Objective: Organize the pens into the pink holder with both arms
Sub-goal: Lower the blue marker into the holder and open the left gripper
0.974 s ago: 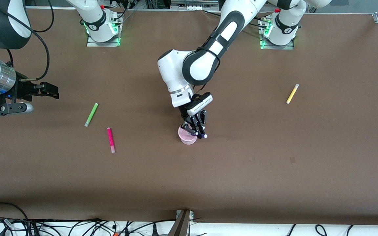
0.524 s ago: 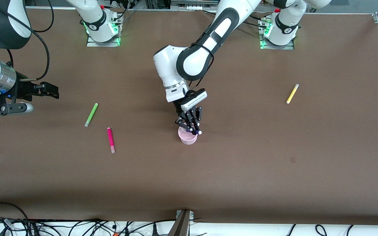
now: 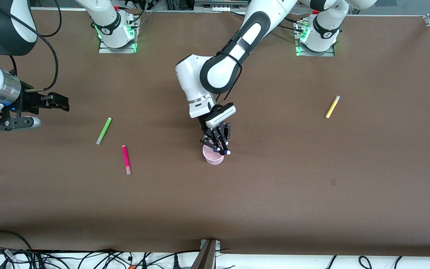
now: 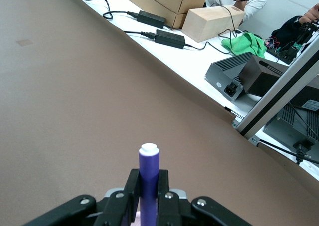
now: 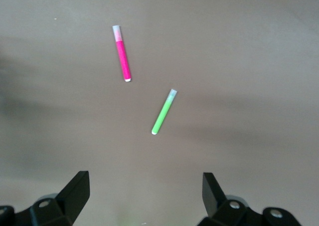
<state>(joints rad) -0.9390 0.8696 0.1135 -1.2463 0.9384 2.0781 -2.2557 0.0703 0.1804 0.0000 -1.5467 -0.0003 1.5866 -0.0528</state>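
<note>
My left gripper is shut on the dark purple pen and holds it over the pink holder at the table's middle; the pen's pale end sticks out past the rim. The green pen and the magenta-pink pen lie toward the right arm's end, and both show in the right wrist view, green pen and magenta pen. The yellow pen lies toward the left arm's end. My right gripper is open and empty, up in the air beside the green pen.
Both arm bases stand along the table's edge farthest from the front camera. Cables and a metal post lie along the nearest edge. Boxes and power supplies sit off the table.
The left gripper shifted slightly with the purple pen, staying over the holder's rim. The right gripper shifted slightly toward the green pen.
</note>
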